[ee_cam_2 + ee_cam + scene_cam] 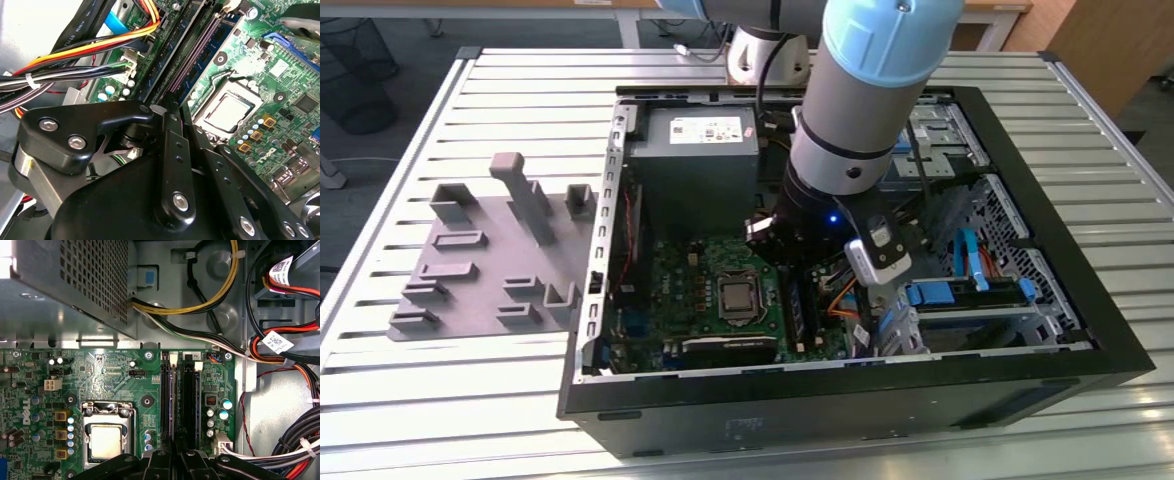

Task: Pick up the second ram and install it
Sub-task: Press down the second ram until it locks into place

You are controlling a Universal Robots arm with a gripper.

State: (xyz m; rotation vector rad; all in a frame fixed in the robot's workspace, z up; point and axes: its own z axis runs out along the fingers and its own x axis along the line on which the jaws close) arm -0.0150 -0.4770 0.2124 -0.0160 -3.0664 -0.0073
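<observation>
The gripper (175, 452) sits low in the middle of the open computer case (1067, 250), right over the black memory slots (190, 400). Its fingers are pinched on the second ram (173, 400), standing it edge-down in its slot so it can seat.

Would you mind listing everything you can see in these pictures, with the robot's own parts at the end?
table: one, pale slatted metal, under everything
fixture tray: one, grey, on the table at the exterior view's left
computer case: one, black, open, mid-table
power supply: one, grey, inside the case
motherboard: one, green, beside the power supply
CPU socket: one, silver, on the motherboard
memory slots: several, black, beside the socket
cables: many, yellow, black, red, white, along the case wall
drive latches: several, blue, exterior view's right
arm: one, silver and light blue, reaching into the case
gripper: one, black, over the memory slots
</observation>
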